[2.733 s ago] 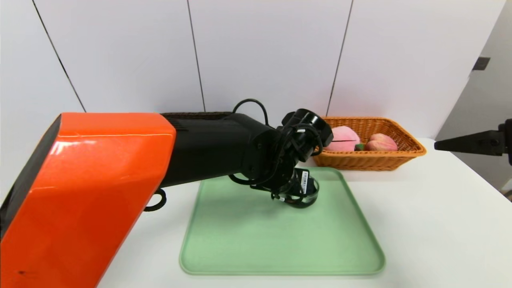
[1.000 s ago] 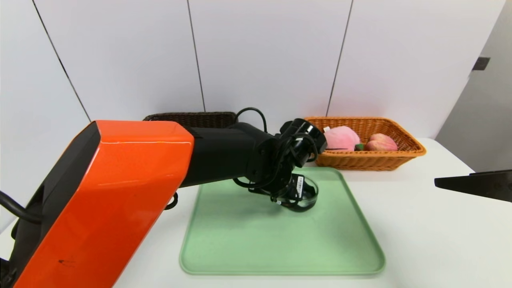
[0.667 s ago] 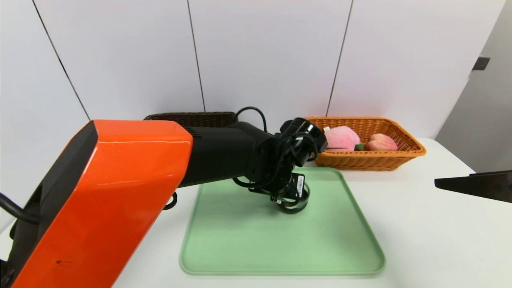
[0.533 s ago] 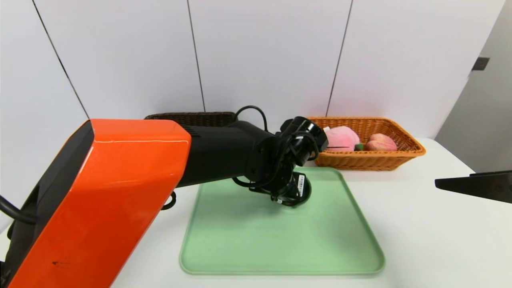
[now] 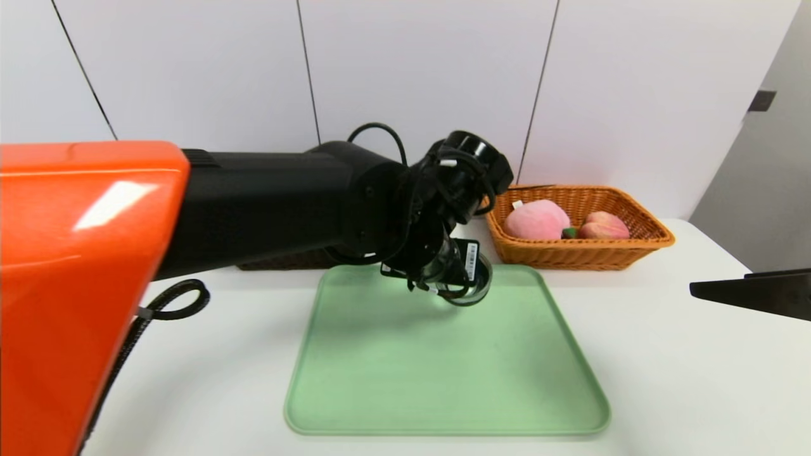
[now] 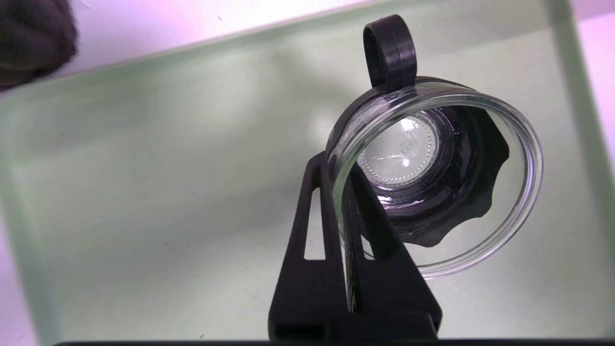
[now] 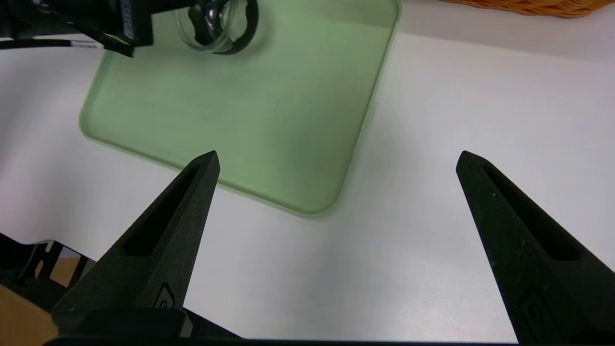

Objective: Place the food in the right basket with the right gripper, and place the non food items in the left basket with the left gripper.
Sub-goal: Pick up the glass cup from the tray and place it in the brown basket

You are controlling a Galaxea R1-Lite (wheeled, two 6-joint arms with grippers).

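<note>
A clear glass cup (image 5: 474,286) with a black sleeve and loop handle hangs tilted just above the green tray (image 5: 443,380). My left gripper (image 5: 447,273) is shut on its rim. In the left wrist view the two fingers (image 6: 321,202) pinch the glass wall (image 6: 526,192), one inside and one outside. My right gripper (image 7: 336,158) stands open and holds nothing, well above the white table beside the tray's right edge. The orange right basket (image 5: 652,244) holds two pink plush peaches (image 5: 537,220). The dark left basket (image 5: 285,261) is mostly hidden behind my left arm.
The tray (image 7: 240,120) has nothing lying on it. My big orange left arm (image 5: 76,266) fills the left side of the head view. White wall panels stand right behind both baskets.
My left gripper closed on the cup's rim, then lifted it off the tray, up and slightly back. The right gripper moved a little sideways earlier, staying about level, and has held still over the last second.
</note>
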